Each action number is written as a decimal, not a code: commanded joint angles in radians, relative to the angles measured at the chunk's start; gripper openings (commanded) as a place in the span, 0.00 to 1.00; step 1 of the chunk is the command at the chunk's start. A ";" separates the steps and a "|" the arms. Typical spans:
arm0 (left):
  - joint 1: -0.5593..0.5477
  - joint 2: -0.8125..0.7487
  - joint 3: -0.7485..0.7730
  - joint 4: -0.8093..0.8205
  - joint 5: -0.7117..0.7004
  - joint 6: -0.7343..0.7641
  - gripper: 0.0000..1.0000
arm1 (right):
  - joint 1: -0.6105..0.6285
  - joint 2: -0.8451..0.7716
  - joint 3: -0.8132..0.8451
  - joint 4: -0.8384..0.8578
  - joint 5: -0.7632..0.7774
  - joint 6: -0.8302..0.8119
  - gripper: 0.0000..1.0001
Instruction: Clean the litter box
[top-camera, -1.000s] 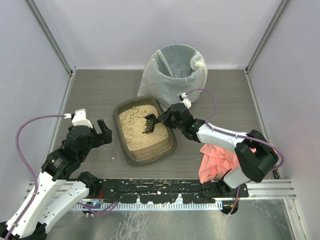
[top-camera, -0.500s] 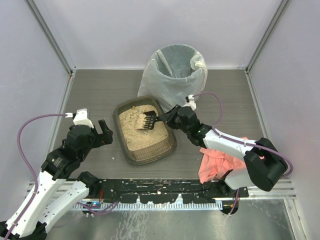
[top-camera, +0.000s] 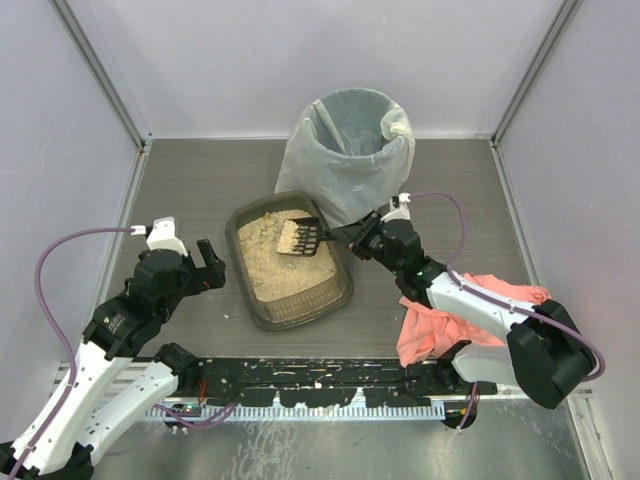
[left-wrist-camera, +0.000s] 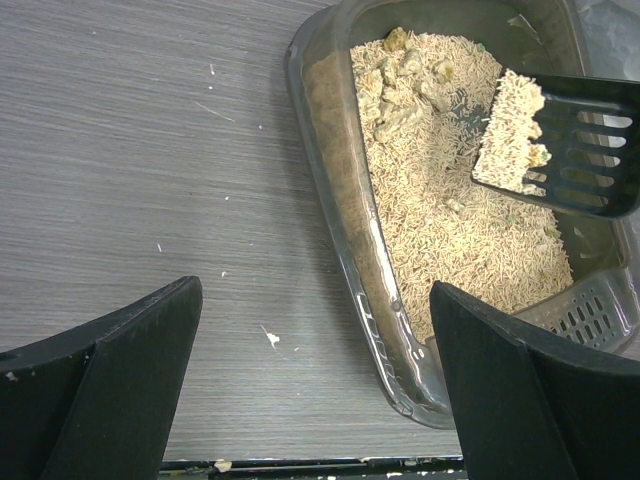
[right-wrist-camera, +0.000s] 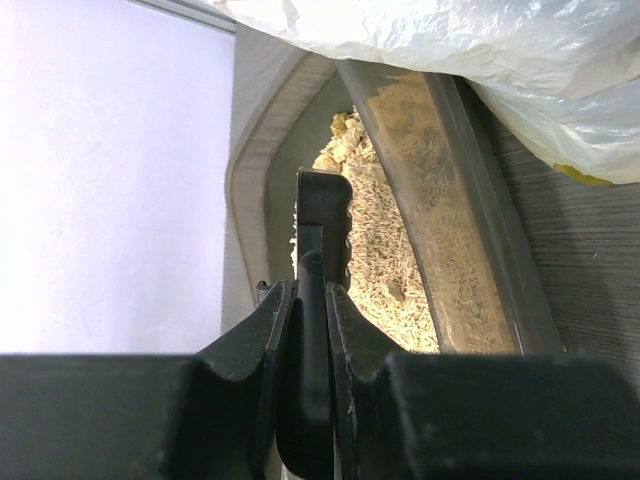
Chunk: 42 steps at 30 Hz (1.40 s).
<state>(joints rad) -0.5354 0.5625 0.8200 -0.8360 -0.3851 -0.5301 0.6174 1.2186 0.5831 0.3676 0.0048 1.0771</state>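
Note:
The litter box (top-camera: 243, 272) is a shallow dark tray of tan granules in mid-table, with clumps at its far end. A black slotted scoop (top-camera: 303, 238) hangs just above the box's far right part, carrying a heap of litter. My right gripper (top-camera: 349, 232) is shut on the scoop's handle. In the right wrist view the scoop (right-wrist-camera: 325, 215) stands edge-on between the right gripper's (right-wrist-camera: 308, 290) fingers, over the litter box (right-wrist-camera: 430, 170). My left gripper (top-camera: 205, 266) is open and holds nothing, left of the box. In the left wrist view the left gripper (left-wrist-camera: 315, 290) frames the litter box's near corner (left-wrist-camera: 345, 230), with the loaded scoop (left-wrist-camera: 575, 145) beyond.
A round bin lined with a white bag (top-camera: 350, 140) stands right behind the box, and its bag (right-wrist-camera: 450, 60) hangs close above the scoop. A pink cloth (top-camera: 440, 320) lies under my right arm. Small litter specks (left-wrist-camera: 270, 338) dot the table. Walls enclose the table.
My right gripper has lifted the scoop out of the granules with a load of litter and drawn it toward the box's far right side. The left arm has stayed put.

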 joint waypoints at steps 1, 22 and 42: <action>-0.003 0.012 0.042 0.037 -0.003 0.014 0.98 | -0.048 -0.051 -0.053 0.192 -0.154 0.039 0.01; -0.003 0.041 0.100 0.051 -0.037 0.070 0.98 | -0.194 0.108 -0.174 0.636 -0.471 0.272 0.01; -0.002 0.066 0.082 0.065 -0.033 0.093 0.98 | -0.213 0.128 -0.153 0.592 -0.501 0.238 0.01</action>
<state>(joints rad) -0.5354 0.6258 0.8841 -0.8200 -0.4065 -0.4637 0.3847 1.3609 0.3817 0.9379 -0.4763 1.3609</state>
